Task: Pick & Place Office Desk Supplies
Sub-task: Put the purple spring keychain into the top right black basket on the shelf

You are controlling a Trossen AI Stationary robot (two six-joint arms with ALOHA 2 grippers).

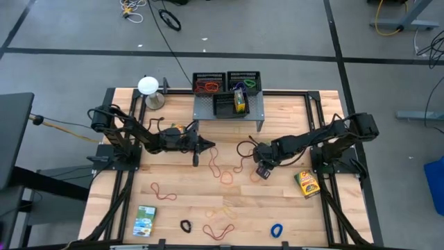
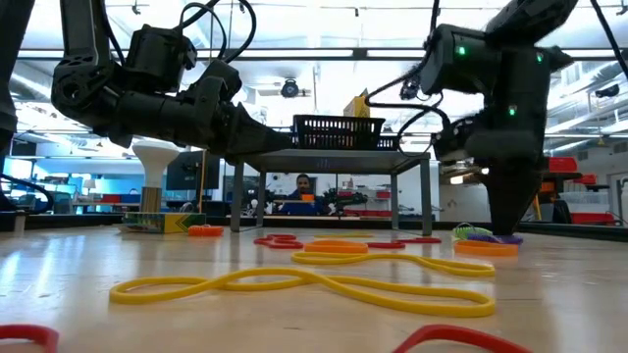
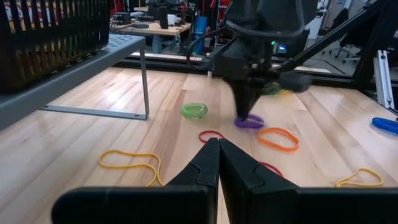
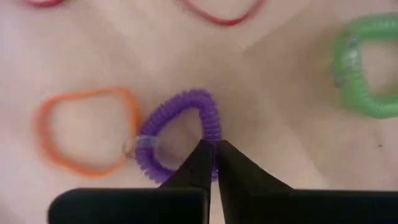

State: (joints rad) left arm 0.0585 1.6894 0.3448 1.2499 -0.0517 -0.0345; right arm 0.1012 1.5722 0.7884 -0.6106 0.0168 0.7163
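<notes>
Rubber-band loops lie scattered flat on the wooden table: a purple coil loop (image 4: 180, 134), an orange one (image 4: 87, 130), a green coil (image 4: 364, 71), a yellow one (image 2: 304, 284). Black mesh trays (image 1: 227, 85) stand on the grey shelf (image 1: 253, 111) at the far side. A yellow-green box (image 1: 306, 182) lies at the right, a green-white box (image 1: 145, 221) near the front left. My right gripper (image 4: 214, 144) points down at mid-table, shut on the purple loop. My left gripper (image 3: 219, 142) hovers level at centre left, shut and holding nothing. My right gripper pinches one side of the purple coil loop (image 4: 215, 127) between its two fingertips. The fingers come from above, pointing down, and cross that strand. The loop still lies flat on the table, its far part curving away from the fingers.
A white ball on a stand (image 1: 148, 87) stands at the far left beside the shelf. More loops lie near the front edge: black (image 1: 185, 225), blue (image 1: 277, 229), red (image 1: 218, 231). A person sits far behind the table in the low view.
</notes>
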